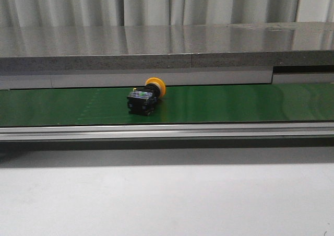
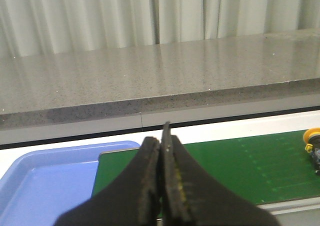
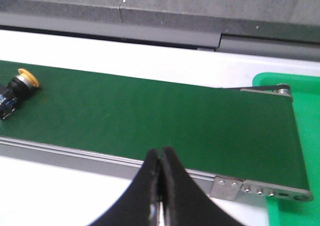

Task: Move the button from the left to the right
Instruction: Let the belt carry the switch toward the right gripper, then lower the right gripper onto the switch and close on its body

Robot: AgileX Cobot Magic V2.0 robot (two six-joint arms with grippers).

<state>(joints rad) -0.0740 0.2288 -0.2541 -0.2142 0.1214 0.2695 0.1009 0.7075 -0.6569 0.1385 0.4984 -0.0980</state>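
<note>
The button (image 1: 145, 95) lies on its side on the green conveyor belt (image 1: 235, 103), its yellow-orange cap toward the back and its black body toward the front. In the left wrist view the button (image 2: 313, 142) shows only at the picture's edge, far from my left gripper (image 2: 161, 141), which is shut and empty over the belt's end. The right wrist view has the button (image 3: 17, 89) well away from my right gripper (image 3: 160, 156), also shut and empty, near the belt's metal front rail. Neither gripper appears in the front view.
A blue tray (image 2: 45, 186) sits off one end of the belt and a green tray (image 3: 300, 151) off the other. A grey stone ledge (image 1: 167, 48) runs behind the belt. A metal rail (image 1: 167, 130) edges its front, with a white table surface (image 1: 167, 199) below.
</note>
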